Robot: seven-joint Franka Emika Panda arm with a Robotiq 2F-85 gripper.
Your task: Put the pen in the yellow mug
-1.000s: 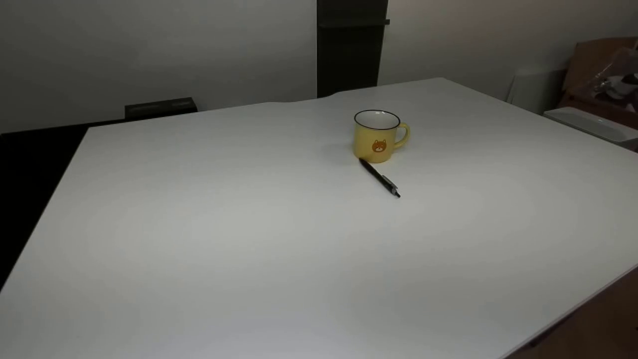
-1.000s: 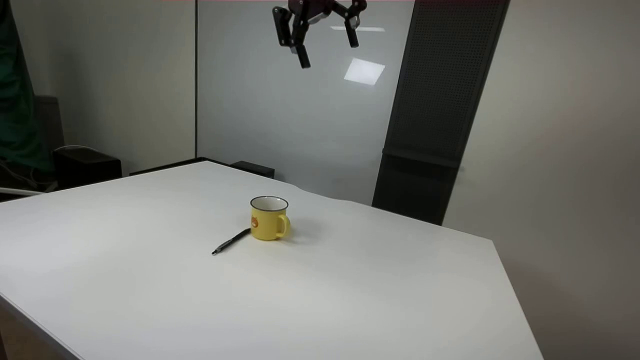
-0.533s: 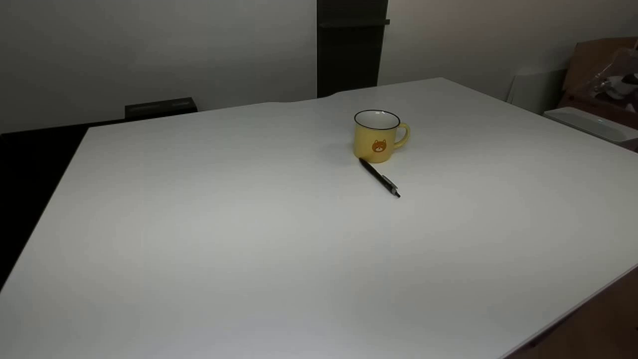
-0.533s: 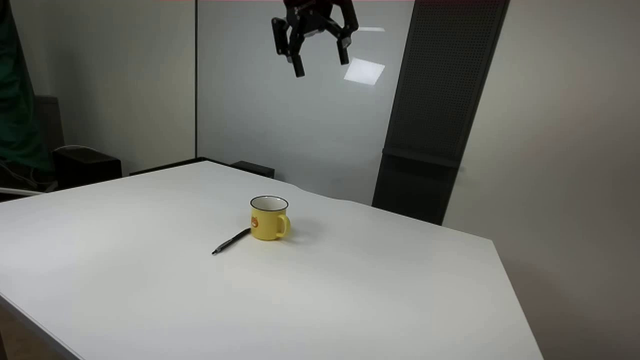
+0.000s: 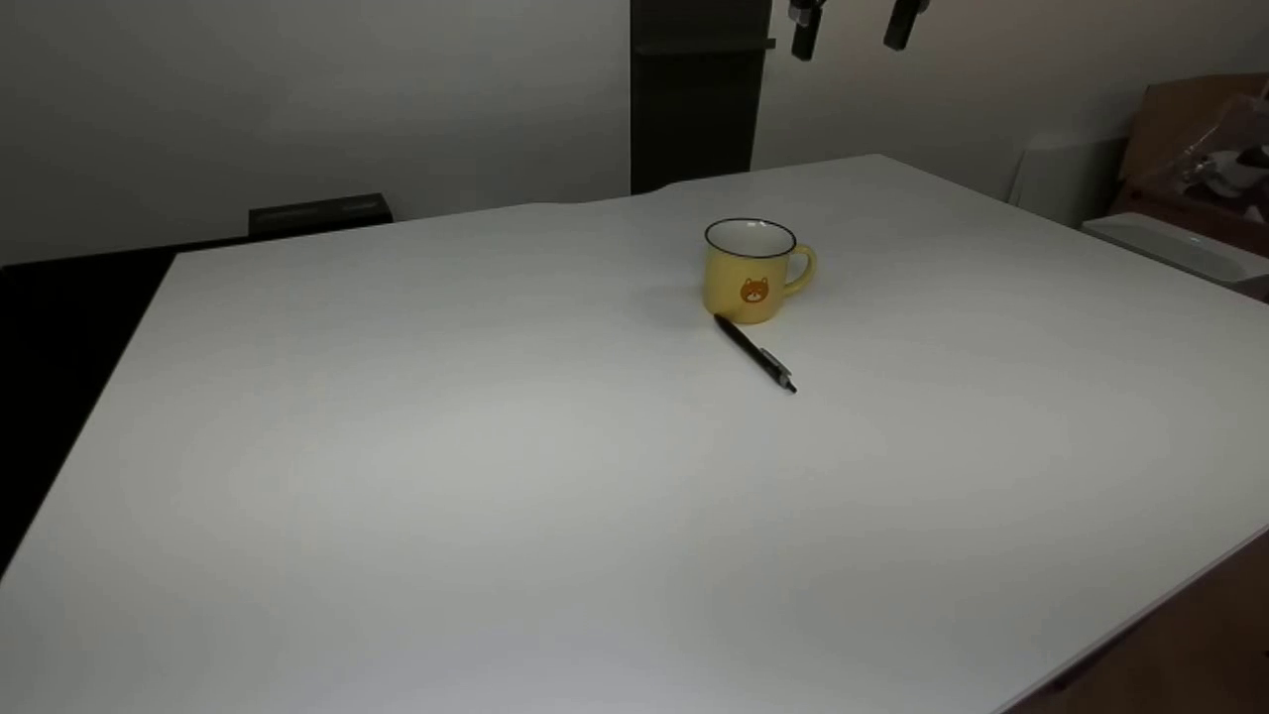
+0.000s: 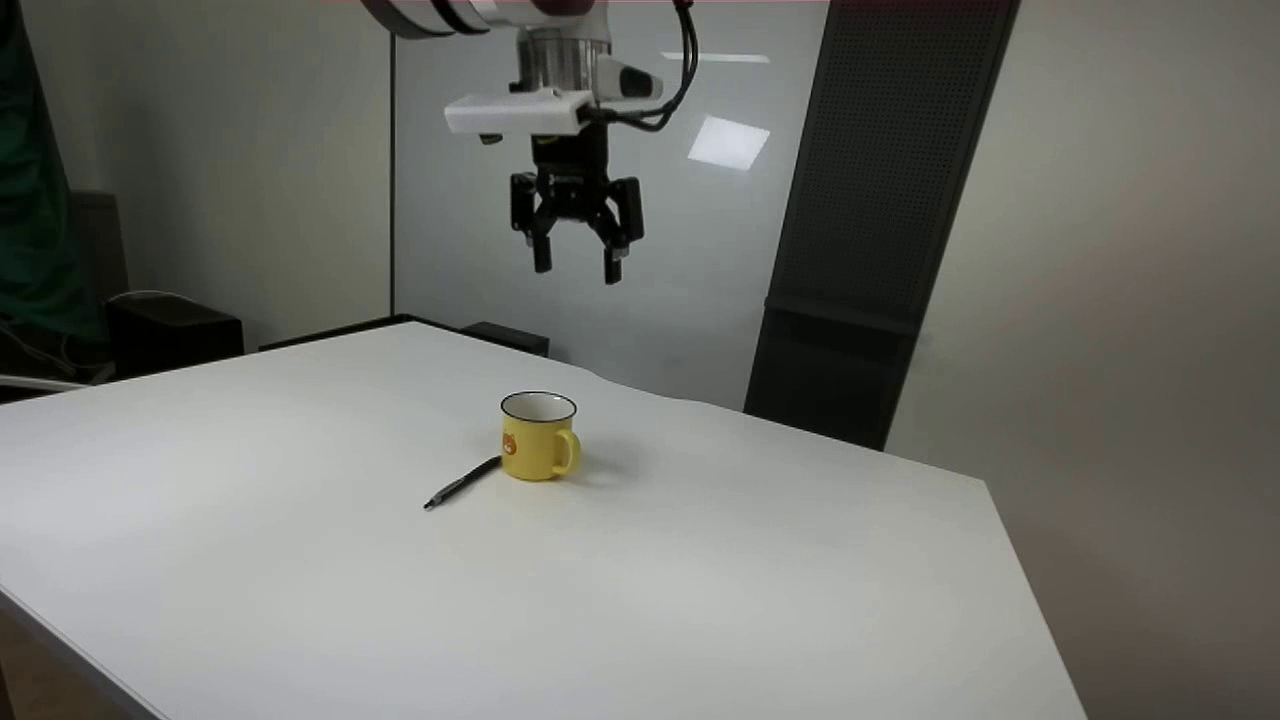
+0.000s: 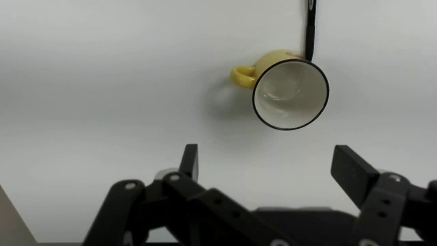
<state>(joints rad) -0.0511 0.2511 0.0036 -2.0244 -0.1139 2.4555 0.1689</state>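
The yellow mug stands upright on the white table in both exterior views (image 5: 727,288) (image 6: 530,458). It has a dark rim, a pale inside and a reddish animal face on its side. The black pen lies flat on the table in both exterior views (image 5: 753,353) (image 6: 464,482), one end at or very near the mug's base. The wrist view shows the mug (image 7: 288,99) from above and part of the pen (image 7: 310,37), cut off by the top edge. My gripper (image 6: 577,275) is open and empty, high above the table; its fingertips also show in the wrist view (image 7: 265,150).
The white table (image 6: 700,600) has a wavy far edge. A wall and a dark panel (image 6: 880,200) stand behind it. A white tray (image 5: 1180,246) and a brown box (image 5: 1190,129) sit beyond one side. Cables (image 6: 665,115) hang by the wrist.
My gripper has come down and turned to point more straight down, now above and behind the mug. Its fingertips have entered the top of an exterior view. Mug and pen have not moved.
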